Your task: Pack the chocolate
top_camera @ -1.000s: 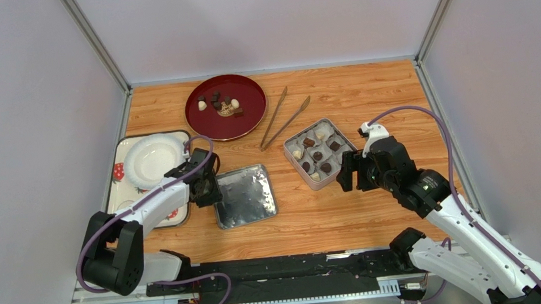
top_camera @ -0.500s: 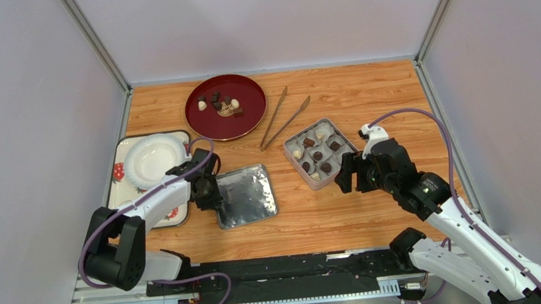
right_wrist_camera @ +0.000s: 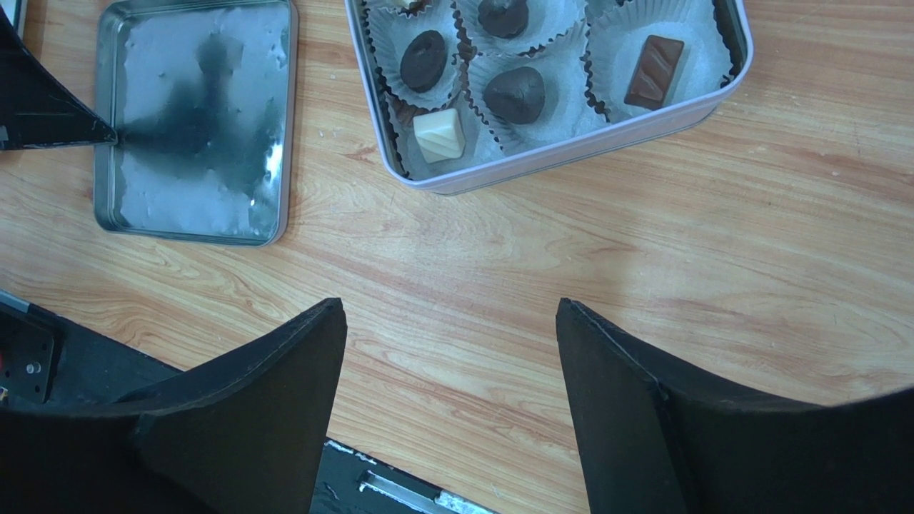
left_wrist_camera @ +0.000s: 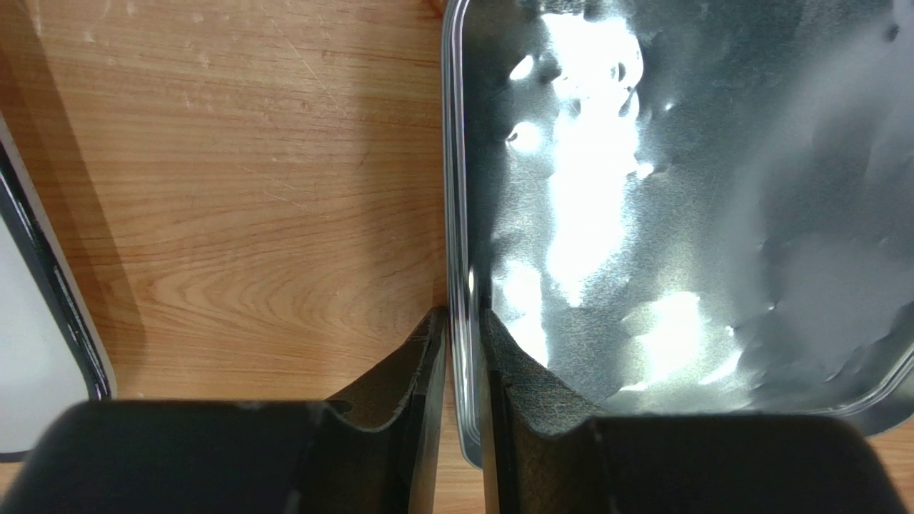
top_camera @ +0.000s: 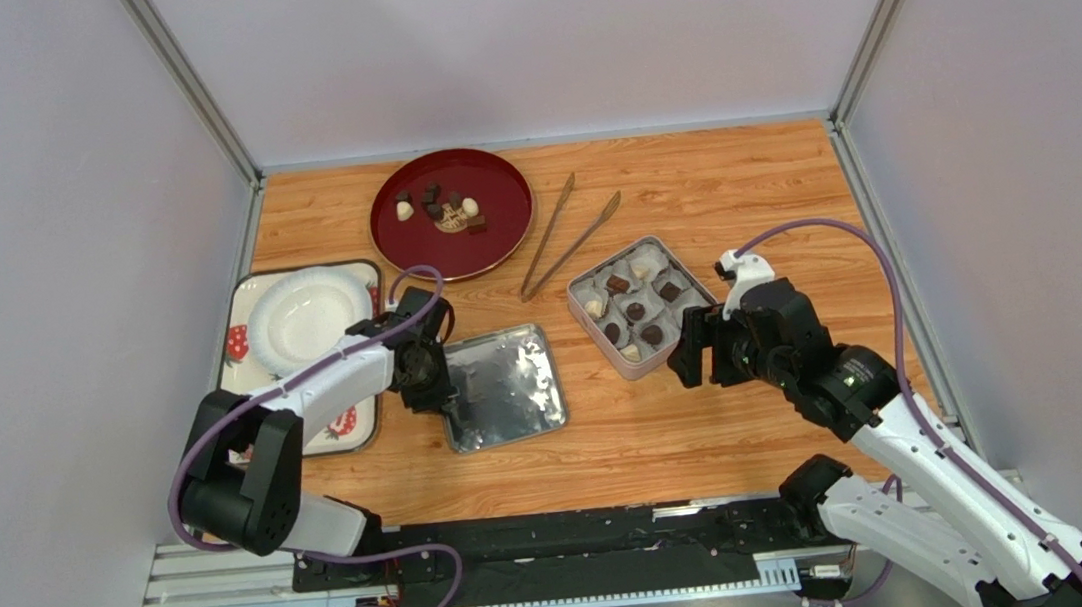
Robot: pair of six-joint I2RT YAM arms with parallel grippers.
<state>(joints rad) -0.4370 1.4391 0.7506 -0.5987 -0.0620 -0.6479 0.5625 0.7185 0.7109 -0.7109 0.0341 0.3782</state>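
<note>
Far left: I see a rectangular tray (top_camera: 245,377) with a red-spotted print. It carries a white plate (top_camera: 304,317) with a scalloped rim.
Left end effector (left_wrist_camera: 463,321): its two dark fingers are clamped on the thin raised rim of the lid (left_wrist_camera: 665,193), one finger inside and one outside, at the lid's left edge.
Lid: a shallow rectangle of dull silver metal with rounded corners, dimpled and full of glare.
Bench (top_camera: 731,178): orange wood grain, faintly scratched.
Red plate (top_camera: 495,233): round and glossy dark red, at the back. It holds a few loose pieces of chocolate (top_camera: 454,218), well apart from both arms.
Tongs (top_camera: 566,235): two slim bronze-coloured arms splayed in a V, between the red plate and the tin (right_wrist_camera: 558,150).
Tin: silver with rounded corners, lined with crimped white paper cups (right_wrist_camera: 612,64). The cups hold rounded dark pieces, cream pieces and brown bars.
Right end effector (right_wrist_camera: 451,321): its fingers are spread wide over bare bench. The tin's near wall lies just beyond the fingertips, and the chocolate inside is near but untouched.
</note>
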